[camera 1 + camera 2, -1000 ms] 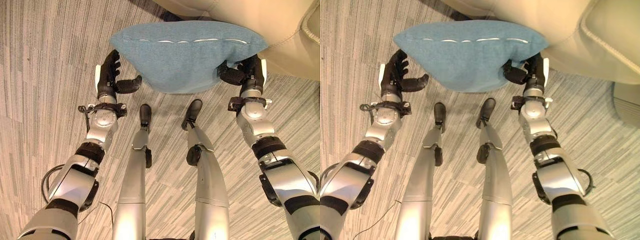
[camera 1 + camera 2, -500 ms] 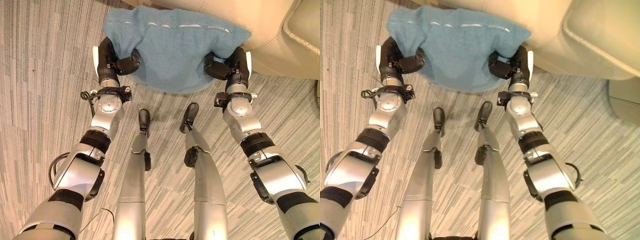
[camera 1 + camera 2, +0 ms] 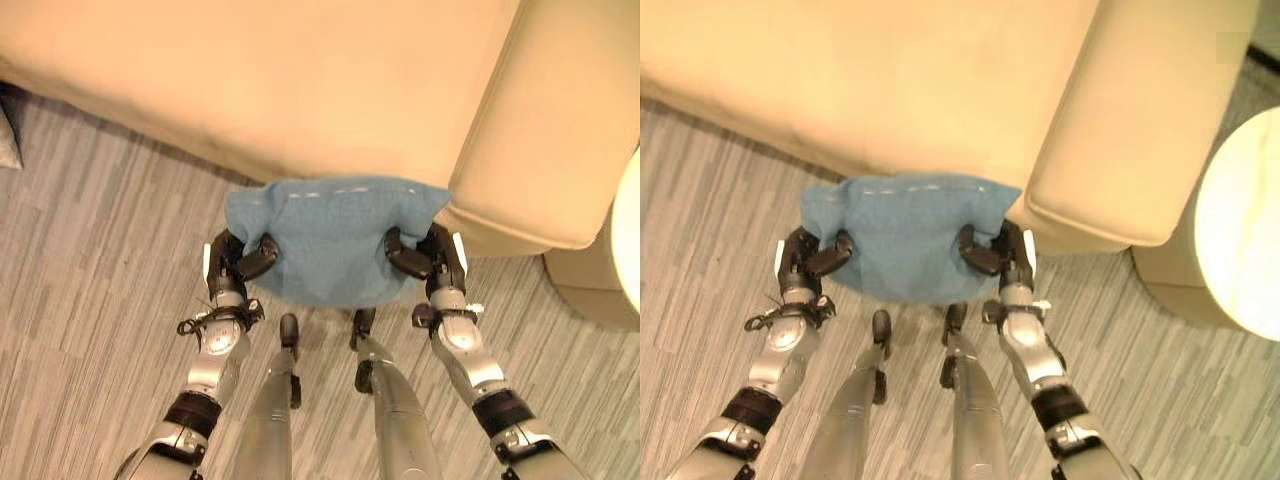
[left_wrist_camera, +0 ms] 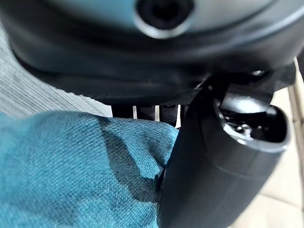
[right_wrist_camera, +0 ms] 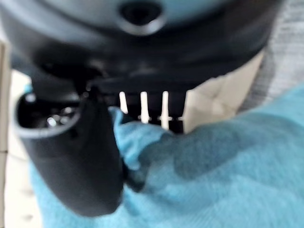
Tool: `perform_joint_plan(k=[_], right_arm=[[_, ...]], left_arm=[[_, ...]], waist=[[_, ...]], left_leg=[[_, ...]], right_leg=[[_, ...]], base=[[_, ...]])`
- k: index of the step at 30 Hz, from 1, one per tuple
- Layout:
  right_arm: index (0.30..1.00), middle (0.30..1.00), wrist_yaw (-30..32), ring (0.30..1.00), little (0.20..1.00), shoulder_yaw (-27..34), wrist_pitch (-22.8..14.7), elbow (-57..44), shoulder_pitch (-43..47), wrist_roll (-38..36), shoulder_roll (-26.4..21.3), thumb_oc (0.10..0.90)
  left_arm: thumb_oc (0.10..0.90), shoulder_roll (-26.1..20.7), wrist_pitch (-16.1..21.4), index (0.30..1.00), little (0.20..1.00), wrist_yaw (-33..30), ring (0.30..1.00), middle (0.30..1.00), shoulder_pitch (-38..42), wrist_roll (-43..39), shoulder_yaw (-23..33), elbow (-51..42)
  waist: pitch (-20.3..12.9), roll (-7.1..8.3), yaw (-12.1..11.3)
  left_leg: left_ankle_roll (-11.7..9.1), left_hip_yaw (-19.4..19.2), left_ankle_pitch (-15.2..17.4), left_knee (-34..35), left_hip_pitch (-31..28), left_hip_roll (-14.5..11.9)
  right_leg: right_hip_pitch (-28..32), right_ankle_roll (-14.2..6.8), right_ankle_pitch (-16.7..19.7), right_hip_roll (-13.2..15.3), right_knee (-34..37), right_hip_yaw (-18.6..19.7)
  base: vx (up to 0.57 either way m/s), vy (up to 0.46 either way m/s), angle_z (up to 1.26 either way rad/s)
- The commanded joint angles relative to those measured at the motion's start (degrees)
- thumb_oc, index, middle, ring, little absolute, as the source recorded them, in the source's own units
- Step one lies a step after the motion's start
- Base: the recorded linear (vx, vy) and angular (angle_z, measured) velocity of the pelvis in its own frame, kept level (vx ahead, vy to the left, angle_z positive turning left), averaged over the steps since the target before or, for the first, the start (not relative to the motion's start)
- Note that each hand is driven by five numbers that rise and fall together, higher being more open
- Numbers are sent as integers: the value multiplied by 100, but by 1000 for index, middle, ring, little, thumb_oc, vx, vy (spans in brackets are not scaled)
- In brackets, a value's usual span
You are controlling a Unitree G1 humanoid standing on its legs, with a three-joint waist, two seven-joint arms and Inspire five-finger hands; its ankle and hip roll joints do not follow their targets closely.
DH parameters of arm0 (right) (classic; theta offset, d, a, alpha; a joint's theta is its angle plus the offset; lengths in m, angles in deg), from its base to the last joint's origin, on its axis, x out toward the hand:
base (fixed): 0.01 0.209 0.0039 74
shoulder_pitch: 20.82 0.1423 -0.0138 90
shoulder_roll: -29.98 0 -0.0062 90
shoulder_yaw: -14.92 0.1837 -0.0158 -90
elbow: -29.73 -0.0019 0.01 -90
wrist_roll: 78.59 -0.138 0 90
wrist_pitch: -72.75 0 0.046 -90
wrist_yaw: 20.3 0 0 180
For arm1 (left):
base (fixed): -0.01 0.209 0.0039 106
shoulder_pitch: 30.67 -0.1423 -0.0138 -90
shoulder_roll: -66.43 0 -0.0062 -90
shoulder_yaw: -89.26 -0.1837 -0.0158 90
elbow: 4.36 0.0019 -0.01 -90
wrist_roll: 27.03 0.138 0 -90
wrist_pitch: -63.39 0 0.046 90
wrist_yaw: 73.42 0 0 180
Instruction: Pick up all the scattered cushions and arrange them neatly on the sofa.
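We hold the blue cushion [image 3: 335, 240] w/ left hand [image 3: 235, 265] & right hand [image 3: 425, 255], fingers clamped on each end, long axis 9-to-3, sofa [image 3: 300, 80] seat edge just at 12.

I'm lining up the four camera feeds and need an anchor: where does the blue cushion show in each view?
Left eye view: the blue cushion sits centre, held between the left hand and right hand, against the sofa front.
Right eye view: centre-left, same pose.
Left wrist view: teal cloth pinched under the thumb.
Right wrist view: blue cloth beside the thumb.
Shared landmark: the cream sofa behind it.
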State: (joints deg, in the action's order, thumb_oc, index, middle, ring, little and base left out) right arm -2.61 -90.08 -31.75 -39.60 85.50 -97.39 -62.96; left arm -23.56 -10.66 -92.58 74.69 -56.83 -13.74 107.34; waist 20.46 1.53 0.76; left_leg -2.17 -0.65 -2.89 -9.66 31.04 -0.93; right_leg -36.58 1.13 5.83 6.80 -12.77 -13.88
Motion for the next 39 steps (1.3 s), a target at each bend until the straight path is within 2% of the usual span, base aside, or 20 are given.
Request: perform_joint_plan(k=[1,2,3,5,12,15,18,19,22,23,27,28,31,32,33,35,37,39], right_arm=[[300,300,-479,300,300,39,-502,-612,-68,210,227,400],[300,300,-569,300,300,243,-451,-724,-583,251,151,400],[300,300,-643,300,300,348,-430,-801,-854,240,136,400],[300,300,-726,300,300,488,-404,-983,-1210,318,87,400],[300,300,-826,300,300,736,-317,-1216,-1777,411,18,400],[300,300,-825,300,300,760,-319,-1218,-1804,405,30,400],[300,300,-697,300,300,929,-333,-1351,-1742,309,56,400],[300,300,-690,300,300,931,-318,-1346,-1734,300,67,400],[300,300,-688,300,300,895,-297,-1378,-1727,316,114,400],[300,300,-724,300,300,871,-242,-1370,-1715,307,139,400],[300,300,-780,300,300,802,-207,-1388,-1658,312,199,400],[300,300,-804,300,300,778,-198,-1379,-1599,362,247,400],[300,300,-836,300,300,751,-169,-1422,-1540,442,308,400],[300,300,-835,300,300,752,-169,-1422,-1537,442,308,400],[300,300,-874,300,300,721,-181,-1456,-1520,418,364,400],[300,300,-895,300,300,703,-187,-1454,-1533,414,384,400],[300,300,-909,300,300,709,-186,-1461,-1575,481,380,400],[300,300,-901,300,300,715,-204,-1434,-1582,466,357,400]], left_arm=[[400,128,543,300,300,674,300,300,-36,215,-314,-463],[400,59,487,300,300,805,300,300,-431,233,-322,-601],[400,-36,453,300,300,858,300,300,-646,356,-313,-680],[400,-101,413,300,300,953,300,300,-986,451,-262,-828],[400,15,305,300,300,1086,300,300,-1497,359,-219,-915],[400,16,294,300,300,1091,300,300,-1528,395,-245,-906],[400,1,243,300,300,1013,300,300,-1428,565,-280,-921],[400,9,255,300,300,1027,300,300,-1448,566,-269,-905],[400,-14,235,300,300,997,300,300,-1519,587,-238,-961],[400,-52,205,300,300,1015,300,300,-1586,570,-233,-994],[400,-126,165,300,300,1035,300,300,-1683,556,-163,-1103],[400,-164,146,300,300,1032,300,300,-1661,575,-183,-1079],[400,-207,115,300,300,990,300,300,-1656,612,-171,-1059],[400,-207,114,300,300,990,300,300,-1653,612,-170,-1059],[400,-248,119,300,300,997,300,300,-1623,653,-179,-1059],[400,-264,121,300,300,1011,300,300,-1617,687,-168,-1057],[400,-223,138,300,300,1047,300,300,-1626,687,-174,-1037],[400,-197,133,300,300,1078,300,300,-1631,692,-198,-1035]], waist=[[-824,-136,-94],[-972,-141,-78],[-1077,-143,-68],[-1265,-132,-36],[-1423,-4,-76],[-1438,4,-68],[-1520,106,-24],[-1593,85,-29],[-1679,89,-51],[-1711,135,-66],[-1698,157,-163],[-1637,158,-185],[-1502,128,-154],[-1516,123,-156],[-1432,49,-118],[-1413,18,-107],[-1433,15,-49],[-1440,63,-4]], left_leg=[[-169,95,-107,604,-687,50],[-226,90,-168,875,-1279,-10],[-263,36,-162,1010,-1642,-47],[-288,-5,-132,1067,-2001,-48],[-304,-123,226,493,-2412,-67],[-293,-153,228,507,-2458,-58],[-213,-760,-48,559,-1974,-74],[-175,-886,-34,778,-2046,-105],[-114,-837,27,890,-2227,-74],[-66,-796,104,891,-2332,-24],[82,-837,281,904,-2542,48],[198,-847,397,897,-2650,98],[370,-825,489,962,-2876,188],[369,-828,476,963,-2854,181],[423,-781,498,981,-2914,146],[434,-756,527,1007,-2996,152],[408,-623,557,1150,-3176,221],[391,-545,602,1215,-3277,290]], right_leg=[[1285,-469,-779,-126,387,-40],[1971,-493,-771,-211,708,-107],[2366,-506,-807,-276,856,-117],[2793,-514,-809,-379,1075,-106],[3696,-480,-893,-395,1431,-136],[3758,-481,-889,-392,1452,-157],[3779,-563,-792,-290,1588,-265],[3771,-585,-785,-309,1597,-259],[3840,-636,-806,-307,1560,-277],[3889,-679,-858,-264,1468,-234],[3874,-753,-978,-143,1018,-71],[3749,-868,-947,31,480,-44],[3362,-1006,-622,270,-564,62],[3344,-1002,-602,262,-550,63],[3005,-1007,-548,225,-1115,174],[2900,-989,-605,190,-1214,220],[2748,-836,-877,-102,-711,343],[2705,-813,-806,-284,-135,395]], base=[[263,-124,-12],[241,-103,-9],[235,-93,9],[172,-70,23],[87,-33,5],[49,28,10],[45,102,23],[116,110,49],[177,108,3],[181,141,-44],[145,175,-24],[86,207,-13],[81,193,-9],[62,166,15],[70,132,23],[114,99,25],[195,26,11],[166,-34,8]])
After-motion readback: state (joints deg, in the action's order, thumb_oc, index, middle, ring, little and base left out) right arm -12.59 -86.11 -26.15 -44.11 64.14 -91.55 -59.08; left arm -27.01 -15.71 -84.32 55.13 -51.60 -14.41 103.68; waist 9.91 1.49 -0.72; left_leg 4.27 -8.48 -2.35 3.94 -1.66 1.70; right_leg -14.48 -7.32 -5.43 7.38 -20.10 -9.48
